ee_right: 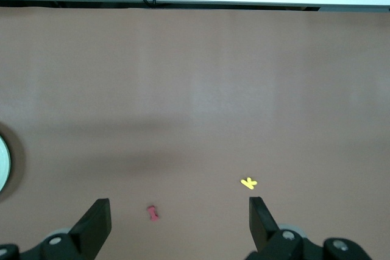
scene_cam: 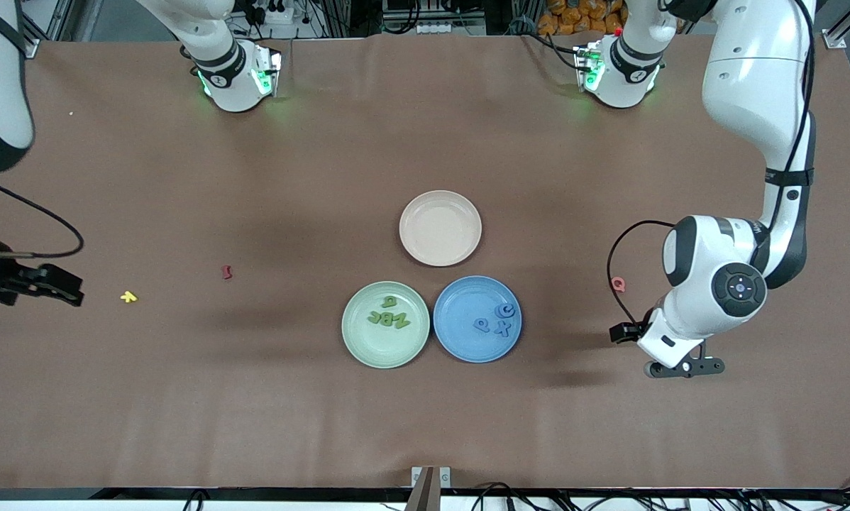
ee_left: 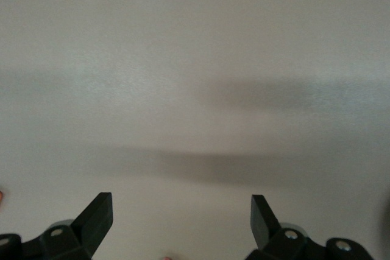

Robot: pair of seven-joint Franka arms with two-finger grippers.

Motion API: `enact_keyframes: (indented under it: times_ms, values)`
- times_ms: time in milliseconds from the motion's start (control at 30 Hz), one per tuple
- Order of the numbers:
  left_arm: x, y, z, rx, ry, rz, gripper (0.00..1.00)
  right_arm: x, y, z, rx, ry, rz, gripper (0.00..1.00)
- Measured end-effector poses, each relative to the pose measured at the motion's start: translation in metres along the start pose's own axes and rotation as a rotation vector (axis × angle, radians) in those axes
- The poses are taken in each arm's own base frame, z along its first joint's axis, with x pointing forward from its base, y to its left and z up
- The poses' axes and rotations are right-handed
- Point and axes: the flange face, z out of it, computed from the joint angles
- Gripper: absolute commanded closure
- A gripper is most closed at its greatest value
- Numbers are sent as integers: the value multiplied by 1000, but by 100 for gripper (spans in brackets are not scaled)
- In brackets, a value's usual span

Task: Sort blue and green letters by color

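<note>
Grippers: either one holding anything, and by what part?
Nothing held. Left gripper open over bare table; right gripper open over table near the yellow letter.

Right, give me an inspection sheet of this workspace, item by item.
Surface: brown table cover, slightly creased.
Job's things: green letters on the green plate; blue letters on the blue plate. The plates touch.
Clutter: empty pink plate; yellow letter and dark-red letter toward the right arm's end; pink letter toward the left arm's end.
Grippers: left gripper open, empty, low over bare table; right gripper open, empty, at its table end.
Cables: black cable looping off the left arm's wrist.
Surroundings: wires past the table edges.
</note>
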Motion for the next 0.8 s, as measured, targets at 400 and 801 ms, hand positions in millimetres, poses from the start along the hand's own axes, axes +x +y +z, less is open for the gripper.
enact_keyframes:
  times_ms: [400, 801]
  values:
    - [7, -37, -36, -6, 33, 5, 0, -16, 27, -28, 36, -5, -3, 0]
    - [-30, -56, -157, -9, -61, 44, 0, -30, 38, -44, 25, -31, -11, 0]
